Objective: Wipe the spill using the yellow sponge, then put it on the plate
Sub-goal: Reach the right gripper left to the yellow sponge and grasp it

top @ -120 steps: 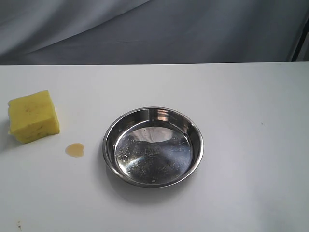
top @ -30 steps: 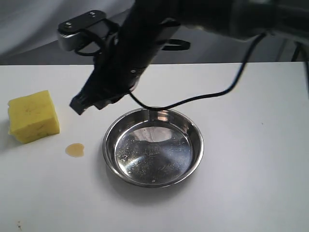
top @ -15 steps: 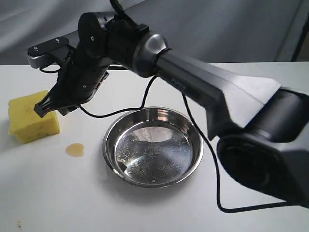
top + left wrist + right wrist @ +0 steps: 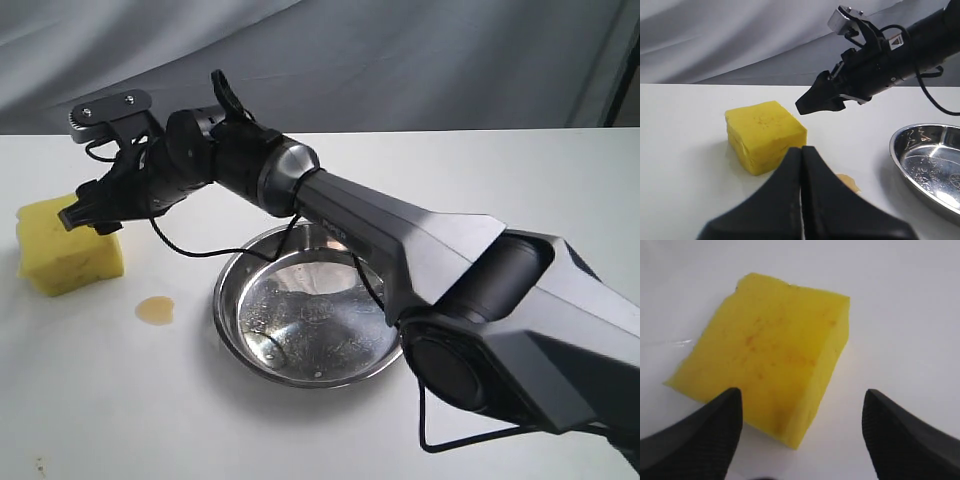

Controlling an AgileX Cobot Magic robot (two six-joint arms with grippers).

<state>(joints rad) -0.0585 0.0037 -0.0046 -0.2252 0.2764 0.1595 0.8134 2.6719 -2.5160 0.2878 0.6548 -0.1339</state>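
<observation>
Yellow sponge [image 4: 68, 245] lies on the table [image 4: 560, 190] near the spill [image 4: 155, 310]. The right end effector [image 4: 88, 213] hovers spread above it; the left end effector [image 4: 801, 200] is pressed together. Grasping step: lower, straddle, pinch.

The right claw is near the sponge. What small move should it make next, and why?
Probably lower the right claw onto the sponge: it is open, the sponge lies in line with its gap, nothing is gripped yet, and the spill is not yet wiped.
</observation>
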